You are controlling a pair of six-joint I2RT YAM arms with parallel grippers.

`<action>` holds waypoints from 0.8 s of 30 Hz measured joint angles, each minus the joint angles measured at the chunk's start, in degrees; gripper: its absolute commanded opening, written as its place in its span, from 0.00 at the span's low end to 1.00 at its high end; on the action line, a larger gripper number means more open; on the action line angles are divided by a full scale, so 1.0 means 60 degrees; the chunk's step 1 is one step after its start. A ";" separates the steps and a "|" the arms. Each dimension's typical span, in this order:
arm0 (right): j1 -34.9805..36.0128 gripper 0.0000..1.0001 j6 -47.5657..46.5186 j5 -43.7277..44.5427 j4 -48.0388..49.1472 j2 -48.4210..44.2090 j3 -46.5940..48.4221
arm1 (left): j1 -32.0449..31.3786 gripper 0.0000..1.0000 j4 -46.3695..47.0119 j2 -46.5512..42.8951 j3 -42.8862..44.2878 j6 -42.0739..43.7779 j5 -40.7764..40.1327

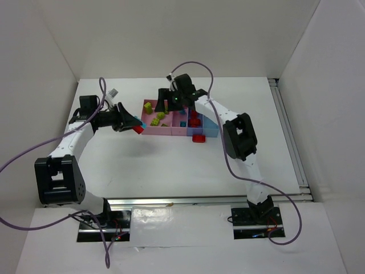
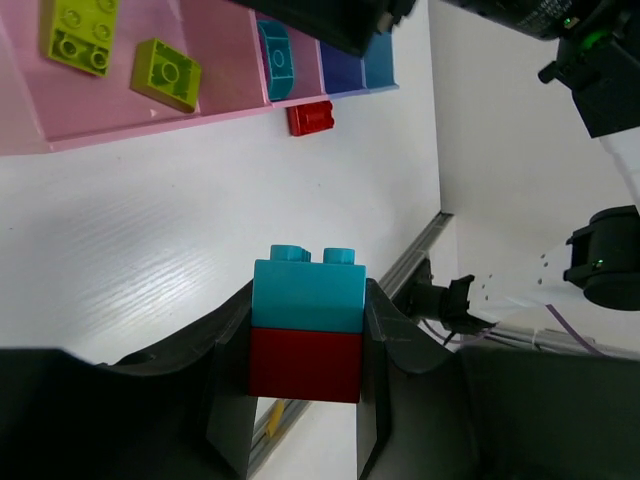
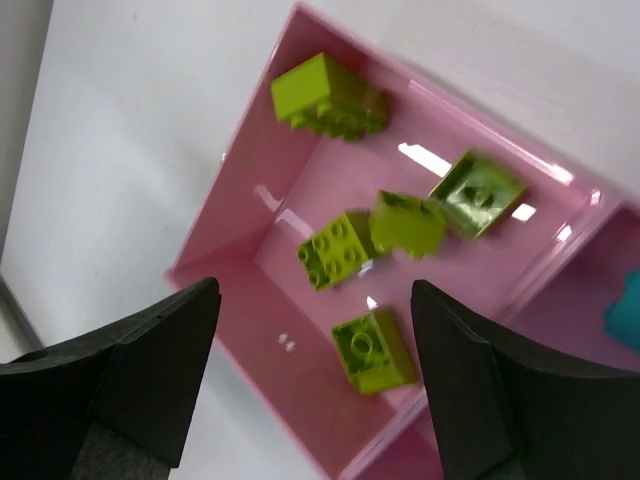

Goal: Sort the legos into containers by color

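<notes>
The left tool (image 1: 136,127) is clamped narrowly on a stacked pair (image 2: 305,335), a cyan brick pressed onto a red one, and is held over the tabletop (image 1: 114,165) just beside the bins (image 1: 165,135). Probably no bin is chosen because the two colours must first be pulled apart. The right tool (image 3: 315,350) is held wide and empty above the wide pink bin (image 3: 230,250), where five green bricks (image 3: 340,250) are gathered. A loose red brick (image 1: 198,137) is left unsorted in front of the bins.
</notes>
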 measured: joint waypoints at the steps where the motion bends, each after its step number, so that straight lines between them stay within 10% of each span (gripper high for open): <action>1: -0.0025 0.81 -0.0025 -0.0117 0.0084 -0.0328 -0.0459 | -0.0026 0.00 0.0080 0.0080 0.0000 -0.0004 0.0197; 10: -0.0576 0.64 -0.0022 -0.0849 0.0696 -0.2452 -0.2765 | -0.0368 0.00 0.0586 0.0364 0.0095 -0.0047 0.0907; 24: -0.1162 0.84 0.0306 -0.6451 0.2630 -0.4947 -0.5839 | -0.1727 0.00 0.0827 0.1694 0.1519 0.0229 0.2656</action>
